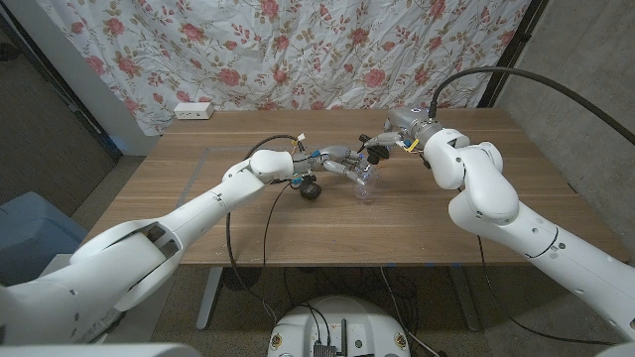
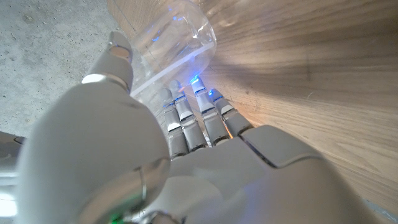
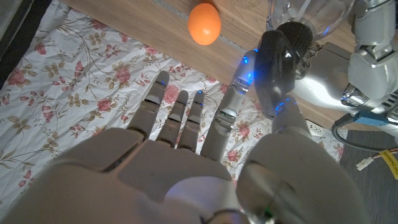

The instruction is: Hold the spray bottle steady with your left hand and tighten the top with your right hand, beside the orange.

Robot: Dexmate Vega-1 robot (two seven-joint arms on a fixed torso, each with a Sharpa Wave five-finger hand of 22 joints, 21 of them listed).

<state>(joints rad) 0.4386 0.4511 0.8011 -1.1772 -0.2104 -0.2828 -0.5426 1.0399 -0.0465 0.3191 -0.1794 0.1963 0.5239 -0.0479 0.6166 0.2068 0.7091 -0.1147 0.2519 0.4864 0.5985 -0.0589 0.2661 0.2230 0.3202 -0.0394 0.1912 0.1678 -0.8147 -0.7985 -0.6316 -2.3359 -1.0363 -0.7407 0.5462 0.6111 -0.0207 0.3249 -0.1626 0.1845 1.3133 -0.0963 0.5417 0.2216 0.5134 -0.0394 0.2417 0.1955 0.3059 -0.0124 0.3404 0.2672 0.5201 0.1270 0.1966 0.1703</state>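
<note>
Head view puts the clear spray bottle (image 1: 363, 178) at the middle of the frame on the wooden table (image 1: 232, 233), with my left hand (image 1: 332, 159) gripping its body from picture left. My right hand (image 1: 382, 149) comes in from the upper right, thumb and a finger pinching the dark top (image 3: 287, 50), the other fingers (image 3: 174, 112) spread. My right wrist view shows the orange (image 3: 204, 23) near the bottle, apart from it
</note>
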